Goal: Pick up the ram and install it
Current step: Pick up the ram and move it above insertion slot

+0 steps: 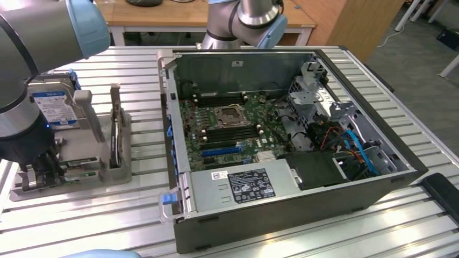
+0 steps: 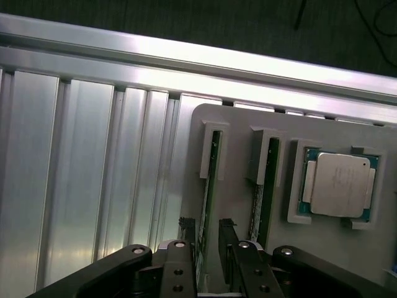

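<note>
Ram [image 2: 212, 167]: thin green board, edge-up in a grey moulded holder [image 2: 239, 198].
We log the hand [image 2: 208, 223] spread astride it, above the ribbed aluminium desk [image 2: 93, 186].

open computer case [image 1: 287, 221]; hard drive [image 1: 51, 105] upright; processor [image 2: 340, 185] in grey fixture [image 2: 239, 208]

A silver metal surface with long straight grooves [image 1: 107, 215] stretches across the scene. Behind it stands a light brown wooden table [image 1: 172, 16] with white legs. Beside that table, toward the exterior view's right, is a tall brown wooden board [image 1: 358, 24]. A grey carpet floor [image 1: 423, 59] lies past the board, with a thin white cord [image 1: 393, 34] on it. In the wrist view, bright light shines on the surface's smooth metal edge [image 2: 186, 62], and the floor past it looks dark.
</note>
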Action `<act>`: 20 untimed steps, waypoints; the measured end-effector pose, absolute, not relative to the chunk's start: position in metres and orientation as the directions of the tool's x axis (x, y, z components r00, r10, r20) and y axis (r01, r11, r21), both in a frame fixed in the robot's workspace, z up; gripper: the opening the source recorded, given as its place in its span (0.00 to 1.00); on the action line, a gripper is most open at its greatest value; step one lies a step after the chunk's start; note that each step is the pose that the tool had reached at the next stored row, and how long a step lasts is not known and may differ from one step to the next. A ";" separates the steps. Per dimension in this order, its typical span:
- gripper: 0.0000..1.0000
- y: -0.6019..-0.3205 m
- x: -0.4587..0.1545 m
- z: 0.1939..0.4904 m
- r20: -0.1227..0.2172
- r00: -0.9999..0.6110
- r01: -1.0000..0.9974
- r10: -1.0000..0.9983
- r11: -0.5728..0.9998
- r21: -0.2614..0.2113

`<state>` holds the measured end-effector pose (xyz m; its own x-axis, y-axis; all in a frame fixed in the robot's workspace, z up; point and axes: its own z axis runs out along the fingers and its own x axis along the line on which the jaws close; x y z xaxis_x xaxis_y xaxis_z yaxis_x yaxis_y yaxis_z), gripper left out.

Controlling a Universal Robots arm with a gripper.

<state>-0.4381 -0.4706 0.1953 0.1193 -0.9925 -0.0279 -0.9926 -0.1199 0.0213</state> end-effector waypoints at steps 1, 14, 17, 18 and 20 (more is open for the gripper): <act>0.28 -0.471 -0.438 0.195 -0.028 0.119 -0.993 -0.992 -0.120 0.021; 0.14 -0.471 -0.438 0.195 -0.028 0.119 -0.993 -0.992 -0.120 0.021; 0.14 -0.471 -0.438 0.196 -0.028 0.119 -0.993 -0.992 -0.120 0.021; 0.14 -0.471 -0.438 0.197 -0.028 0.119 -0.993 -0.992 -0.120 0.021; 0.14 -0.471 -0.438 0.199 -0.028 0.119 -0.993 -0.992 -0.120 0.021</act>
<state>-0.4380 -0.4706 0.1985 0.1193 -0.9925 -0.0281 -0.9926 -0.1199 0.0210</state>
